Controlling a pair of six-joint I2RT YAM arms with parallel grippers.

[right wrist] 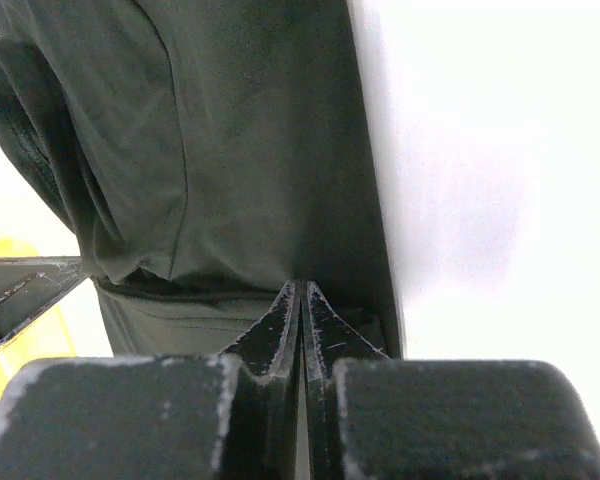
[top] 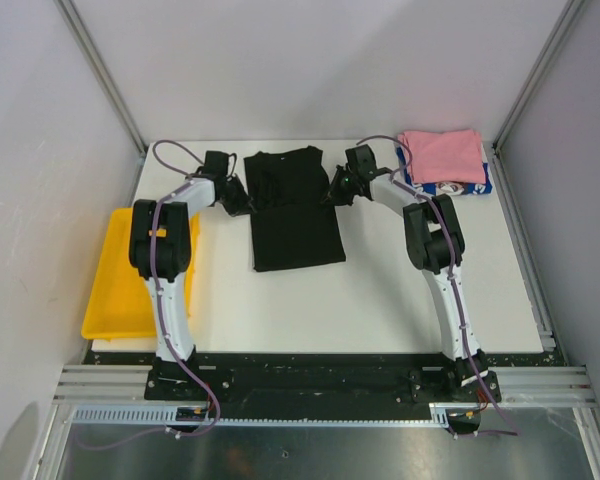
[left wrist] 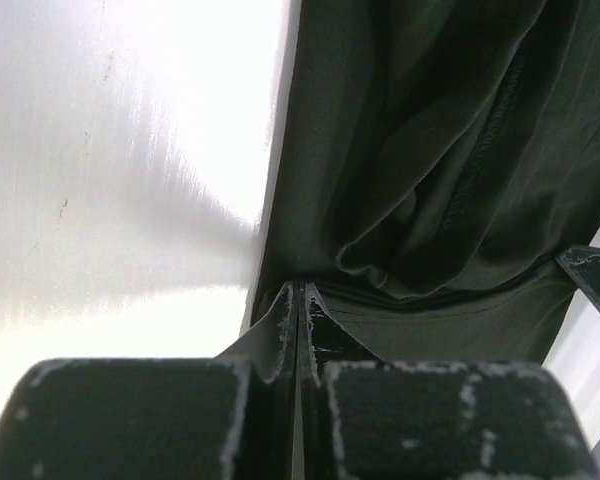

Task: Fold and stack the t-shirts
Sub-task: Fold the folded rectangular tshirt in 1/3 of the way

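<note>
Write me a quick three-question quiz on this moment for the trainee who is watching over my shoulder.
1. True or false: the left hand is shut on an edge of the black cloth t-shirt.
2. The folded pink cloth t-shirt lies: A on the black t-shirt; B on a blue-and-white cloth shirt; C in the left hand.
3. In the top view, which edge of the black t-shirt does the right hand pinch?

Key
1. True.
2. B.
3. Its right edge, toward the far end.
</note>
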